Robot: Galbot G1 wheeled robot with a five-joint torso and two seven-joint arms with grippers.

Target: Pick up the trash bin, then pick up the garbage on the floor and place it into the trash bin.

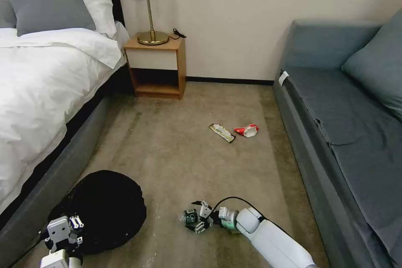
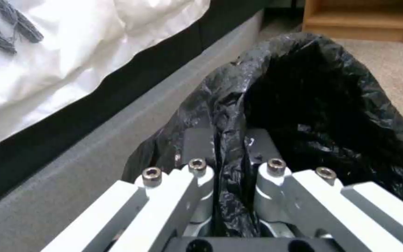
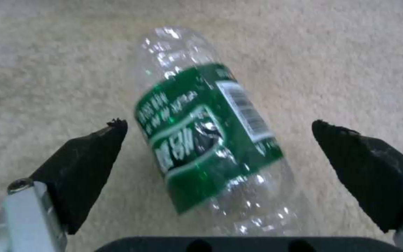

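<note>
Nearest, low left: left gripper (image 2: 227, 157) clamped on the rim of the trash bin (image 1: 104, 205), fingers (image 2: 197, 147) pressed together either side of a fold of the black bag liner. Grip taken at the near rim, judged so the bin's mouth stays open toward the floor ahead. Bin tight against the grey base of the bed (image 1: 37, 104) on the left.

Just right of it, near centre: right gripper (image 1: 197, 217) down at carpet (image 1: 176, 150) level, jaws spread wide apart, black pads (image 3: 87, 164) either side of the clear bottle (image 3: 206, 136). Bottle on its side on the carpet, green label up, lying between the pads with a gap each side; neither pad touching it. Straddled across the label band, judged the firmest place to close on. Nothing gripped yet on this side.

Farther out, mid-floor toward the sofa (image 1: 343, 109): flat brown-and-white wrapper (image 1: 222, 132) and, just right of it, crushed red-and-white packet (image 1: 246, 130), both well apart from bin and grippers, untouched.

Farthest, against the wall: wooden nightstand (image 1: 155, 67) with brass lamp (image 1: 148, 8).

Judgement: bin secured, bottle pick in hand, two pieces left on the floor.
</note>
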